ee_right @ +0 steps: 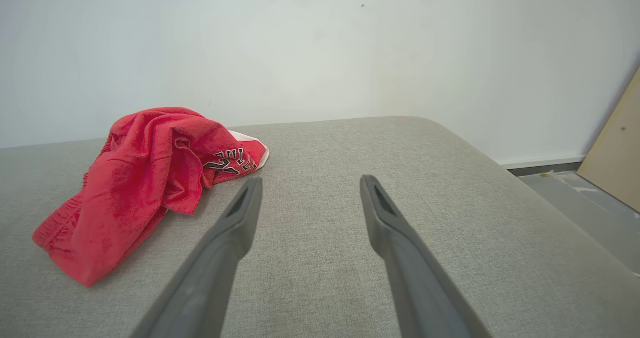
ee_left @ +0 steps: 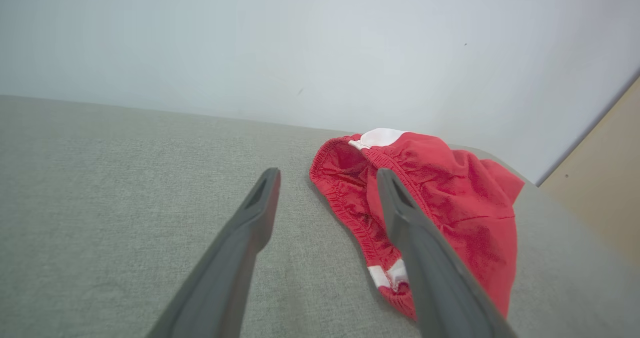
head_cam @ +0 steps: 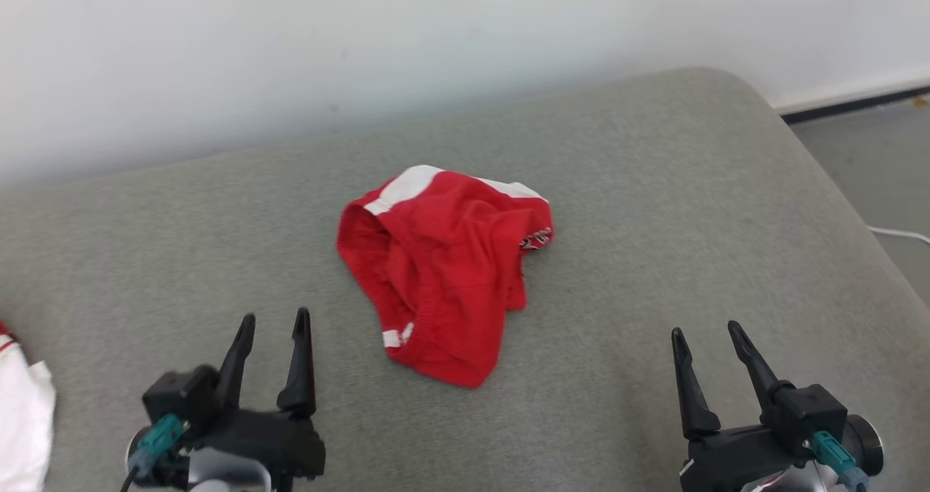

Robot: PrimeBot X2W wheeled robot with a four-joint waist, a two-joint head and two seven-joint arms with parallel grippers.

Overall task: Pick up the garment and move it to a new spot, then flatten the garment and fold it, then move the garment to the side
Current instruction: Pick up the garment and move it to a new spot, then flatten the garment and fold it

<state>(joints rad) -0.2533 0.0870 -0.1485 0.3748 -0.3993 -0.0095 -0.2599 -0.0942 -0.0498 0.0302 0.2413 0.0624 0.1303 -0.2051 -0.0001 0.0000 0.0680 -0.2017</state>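
The garment (head_cam: 443,267) is a pair of red shorts with white trim and dark lettering, lying crumpled in the middle of a grey cushioned surface (head_cam: 654,208). My left gripper (head_cam: 276,321) stands open at the lower left, short of the garment and to its left, with nothing between its fingers. My right gripper (head_cam: 708,332) is open at the lower right, well clear of the cloth. In the left wrist view the garment (ee_left: 450,203) lies ahead and to the right, behind the right finger (ee_left: 420,238). In the right wrist view the garment (ee_right: 145,183) sits off to the left of the open gripper (ee_right: 307,183).
A white and red cloth (head_cam: 22,412) lies at the far left edge of the surface. A pale wall (head_cam: 363,41) runs behind it. Grey floor (head_cam: 879,165) with a white cable (head_cam: 901,234) lies past the rounded right edge. A tan board (ee_right: 615,148) leans against the wall.
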